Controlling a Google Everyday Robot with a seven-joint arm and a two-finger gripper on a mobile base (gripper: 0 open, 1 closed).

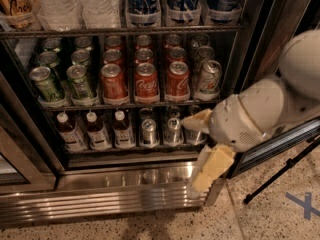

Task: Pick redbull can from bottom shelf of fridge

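The fridge (pixel 125 186) stands open in front of me, with dark wire racks and a ribbed steel base. On its bottom shelf, right of centre, stand slim silver redbull cans: one (pixel 149 131), a second (pixel 173 129), and a third (pixel 195 135) mostly hidden behind my gripper. My gripper (pixel 202 144) is at the right end of the bottom shelf. Its pale yellow fingers are spread: the upper finger (pixel 196 121) lies in front of the rightmost can, the lower one (pixel 212 165) hangs over the fridge's base. It holds nothing.
Brown bottles with white caps (pixel 95 131) fill the left of the bottom shelf. The shelf above holds green cans (pixel 47 84), red cola cans (pixel 145 81) and a silver can (pixel 207 76). A black stand leg (pixel 280 176) and a blue X (pixel 305 204) are on the floor at right.
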